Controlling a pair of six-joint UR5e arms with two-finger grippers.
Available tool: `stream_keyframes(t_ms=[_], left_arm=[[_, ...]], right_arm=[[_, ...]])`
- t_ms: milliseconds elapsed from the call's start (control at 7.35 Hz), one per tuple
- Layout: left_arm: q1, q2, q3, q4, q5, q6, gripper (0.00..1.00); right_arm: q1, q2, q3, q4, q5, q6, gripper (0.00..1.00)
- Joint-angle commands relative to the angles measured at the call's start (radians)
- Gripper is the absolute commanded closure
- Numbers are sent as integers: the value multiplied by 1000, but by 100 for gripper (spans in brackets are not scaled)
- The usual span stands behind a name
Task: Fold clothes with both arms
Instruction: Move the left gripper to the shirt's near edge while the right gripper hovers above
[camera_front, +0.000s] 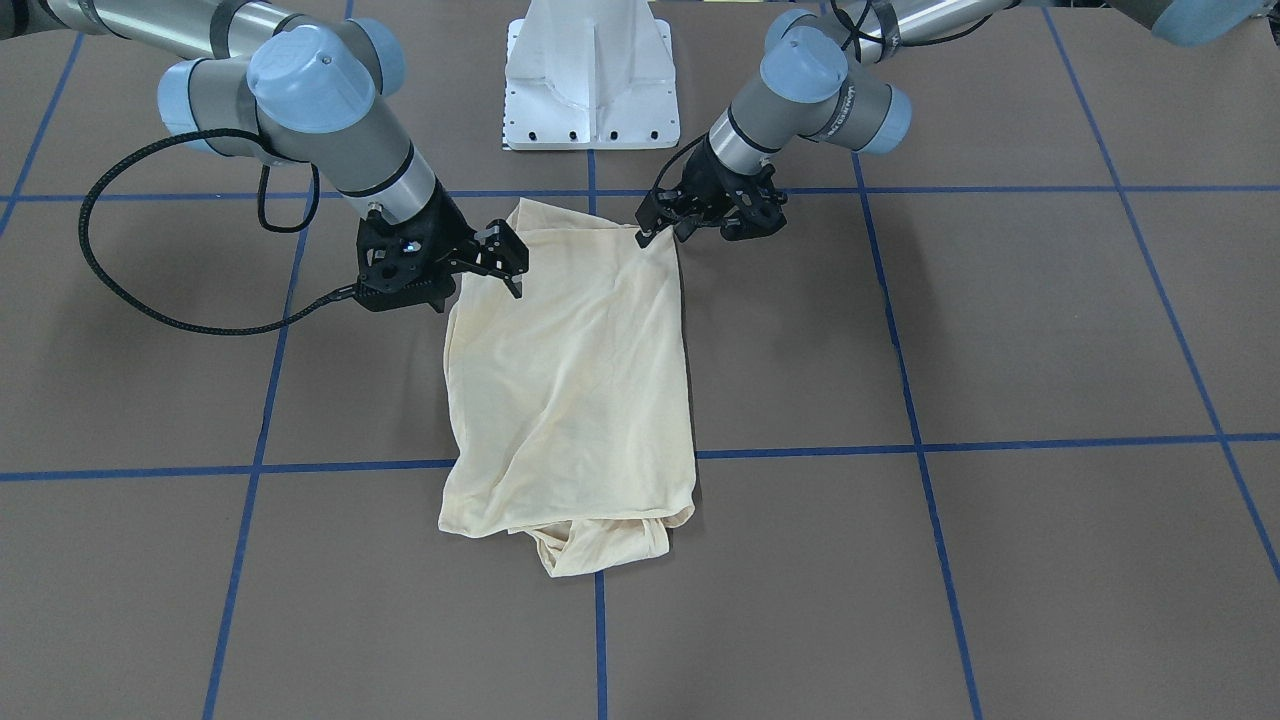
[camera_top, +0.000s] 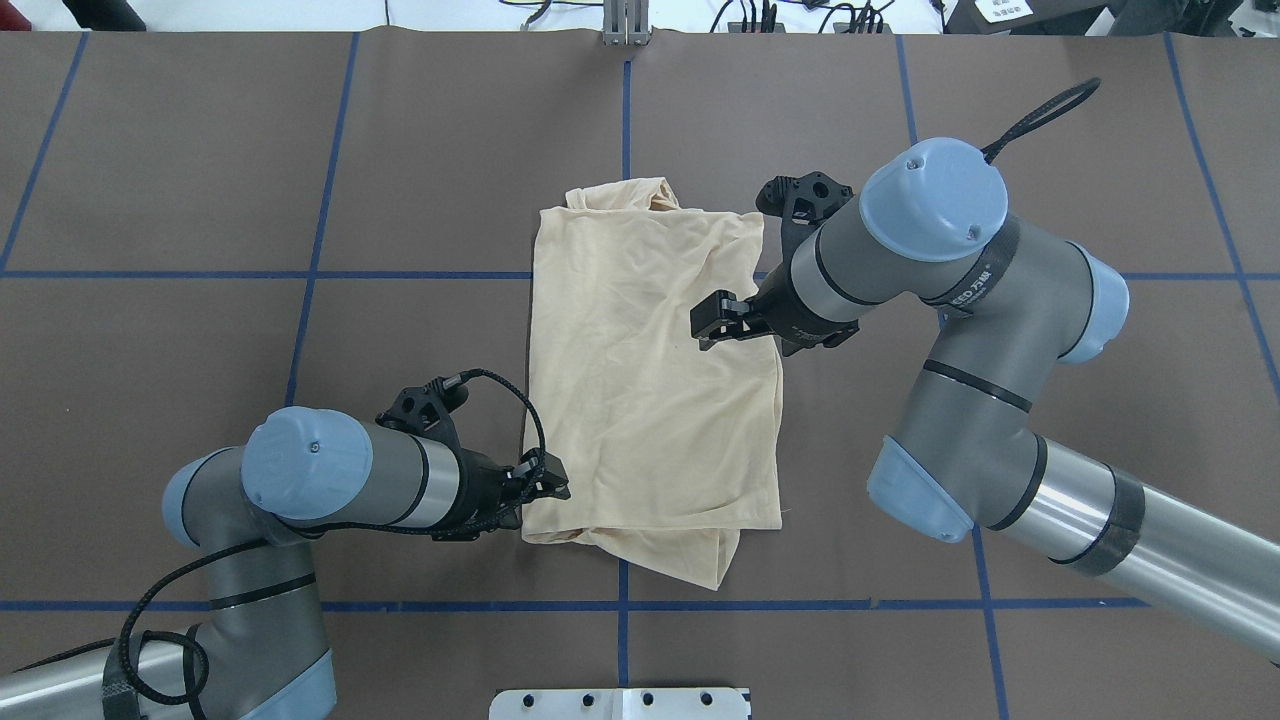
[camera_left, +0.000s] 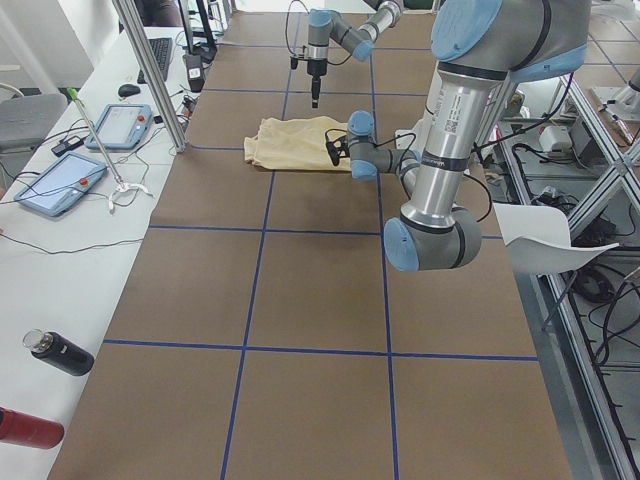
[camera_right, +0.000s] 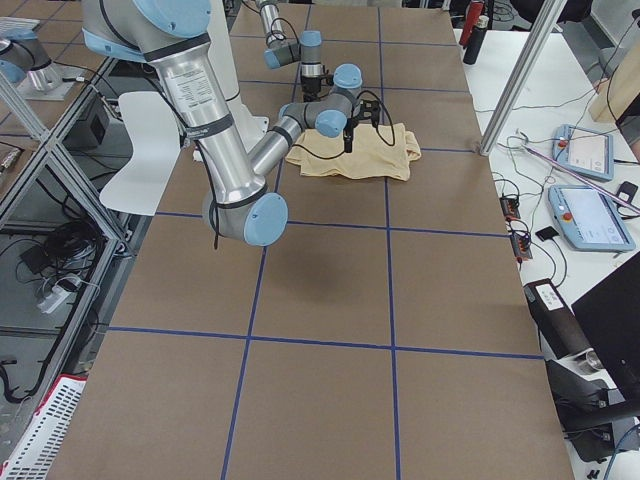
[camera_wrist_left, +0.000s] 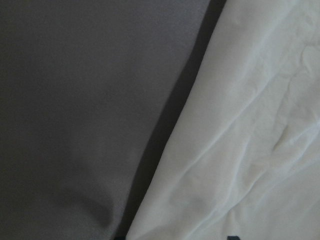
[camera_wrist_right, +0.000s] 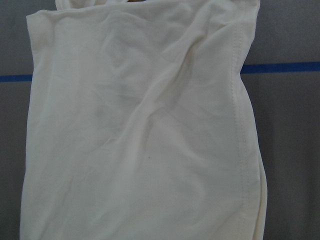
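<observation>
Cream-yellow shirt (camera_top: 650, 380) lies flat mid-surface, folded into a long narrow rectangle with the plain side up. It runs lengthwise away from the robot and sits over the centre blue tape line (camera_top: 623, 110). A bunched bit of fabric pokes out at the far end. At the near end a lower layer sticks out past the fold as a slanted flap. Soft wrinkles run across the top layer.

Left gripper (camera_top: 558, 482) is down low at the shirt's near corner on the robot's left side, with the arm reaching down from above the brown surface (camera_top: 200, 180). Its fingers look spread a little, with the cloth edge at or between the tips. Can't tell if it actually has hold of the fabric. Its wrist camera shows only the shirt's edge against the brown mat, very close.

Right gripper (camera_top: 712, 325) hangs above the shirt's right half, pointing down and clear of the cloth, as the side views show. Its fingers are spread wide. Its wrist camera looks straight down on the stitched side hem and the far end of the fold.

White pedestal base (camera_front: 592, 80) stands at the robot's edge of the surface, near the shirt's near end.
</observation>
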Motion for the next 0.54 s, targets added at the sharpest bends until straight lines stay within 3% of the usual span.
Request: stream_keyframes(t_ms=[0, 272, 408], left_arm=[[13, 3, 5, 0, 0, -2, 26], [13, 0, 8, 0, 0, -4, 29], [13, -3, 8, 2, 0, -11, 45]], right_arm=[[0, -1, 0, 0, 1, 0, 0], [0, -3, 0, 0, 2, 0, 0], [2, -3, 0, 0, 4, 0, 0]])
